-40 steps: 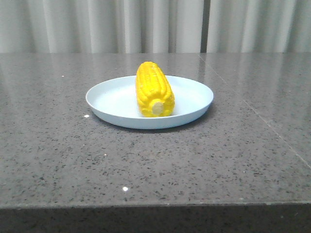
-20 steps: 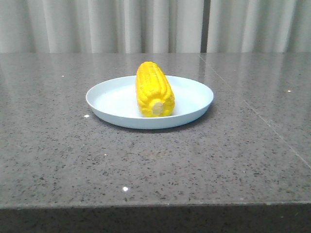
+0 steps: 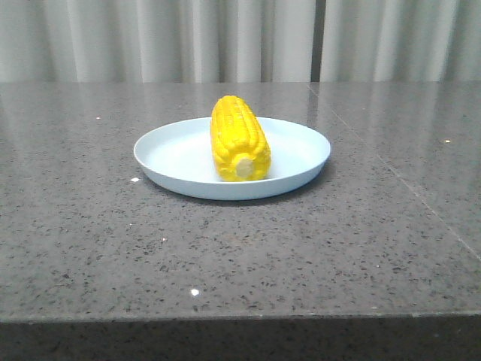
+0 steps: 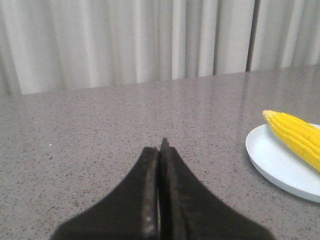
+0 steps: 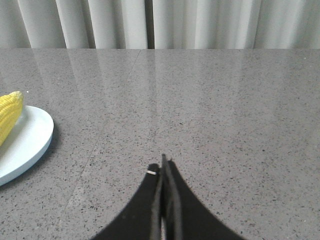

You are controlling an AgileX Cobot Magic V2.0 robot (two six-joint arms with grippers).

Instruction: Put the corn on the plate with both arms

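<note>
Yellow corn [image 3: 239, 141] lies across the plate [image 3: 174, 156].

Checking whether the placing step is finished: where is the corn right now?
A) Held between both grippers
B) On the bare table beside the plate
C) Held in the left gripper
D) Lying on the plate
D: the corn lies on the plate, while the left gripper and right gripper are shut and empty, apart from it.

Even, soft overhead light; faint curtain reflections sheen the bench [image 3: 361, 248]. The plate [image 3: 173, 154] casts a thin shadow. Near end effector [image 4: 160, 150] fingers appear blurred.
</note>
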